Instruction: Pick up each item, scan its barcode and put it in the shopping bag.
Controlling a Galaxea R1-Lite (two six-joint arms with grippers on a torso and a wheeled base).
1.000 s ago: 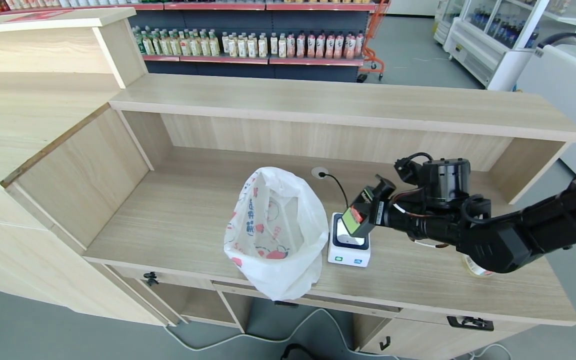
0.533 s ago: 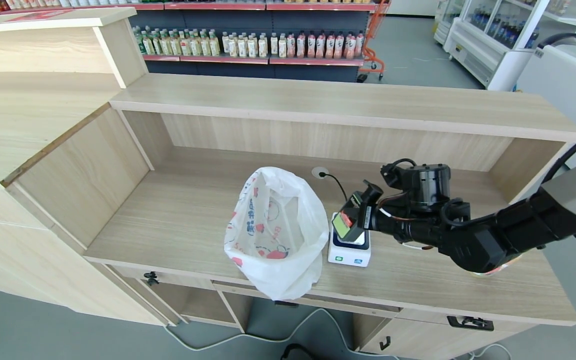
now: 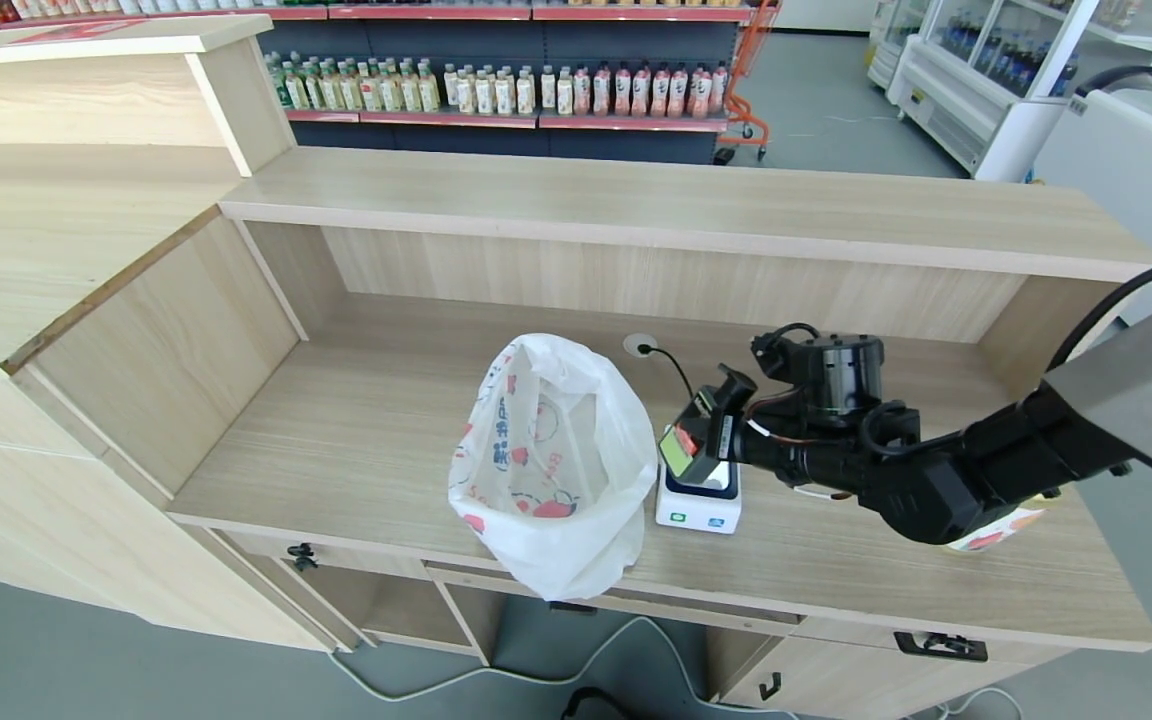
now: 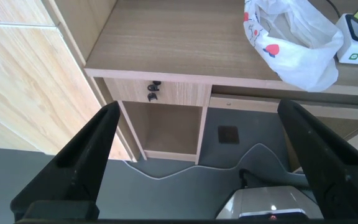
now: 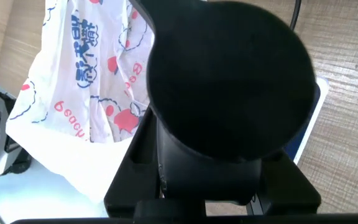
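My right gripper (image 3: 698, 440) is shut on a small item with a green and red label (image 3: 677, 447), held just above the white scanner (image 3: 696, 508). From the right wrist, a dark round end of the held item (image 5: 229, 81) hides most of the scanner (image 5: 311, 121). The white shopping bag (image 3: 546, 460) with red and blue print stands open just left of the scanner. A second item with a white and red label (image 3: 998, 527) sits on the counter, partly hidden by my right arm. My left gripper (image 4: 197, 162) hangs open below the counter's front edge.
The wooden counter (image 3: 356, 440) has a raised back ledge and a side wall on the left. A black cable (image 3: 674, 370) runs from a hole in the counter to the scanner. Drawers and an open compartment (image 4: 166, 130) lie under the counter.
My right gripper carried the green and red item leftward, still over the scanner, closer to the bag. More of the second item now shows behind the arm.
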